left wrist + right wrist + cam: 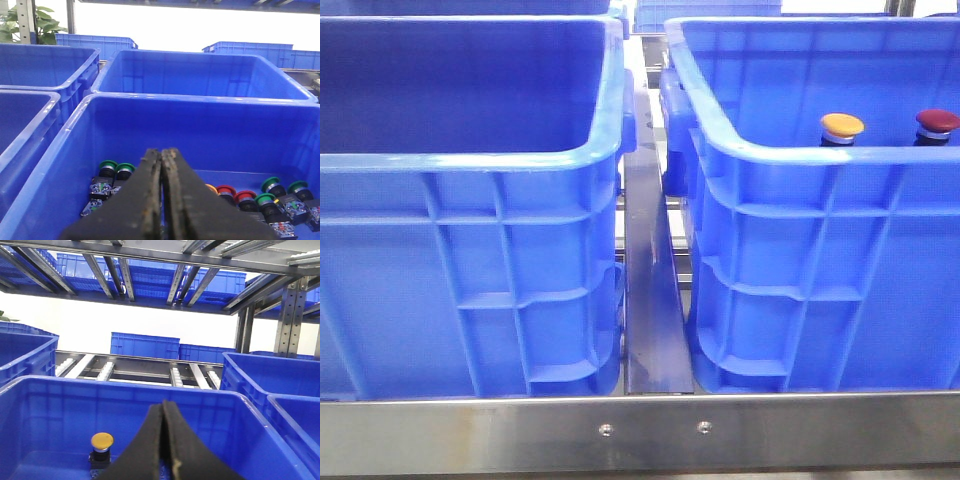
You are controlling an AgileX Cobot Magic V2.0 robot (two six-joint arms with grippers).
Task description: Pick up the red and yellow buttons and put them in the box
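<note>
My front camera sits low and close against two blue crates (470, 250), facing forward. Each wrist camera looks along its closed fingers into a crate; front and right wrist share the yellow button (841, 125).

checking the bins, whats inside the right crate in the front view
Two buttons show above the right crate's near rim: a yellow button and a red button, standing apart. The near wall hides their bases and the crate floor, so anything else inside cannot be seen.

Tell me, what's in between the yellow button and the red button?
Nothing. In the front view, only bare blue crate wall shows between the yellow button and the red button.
</note>
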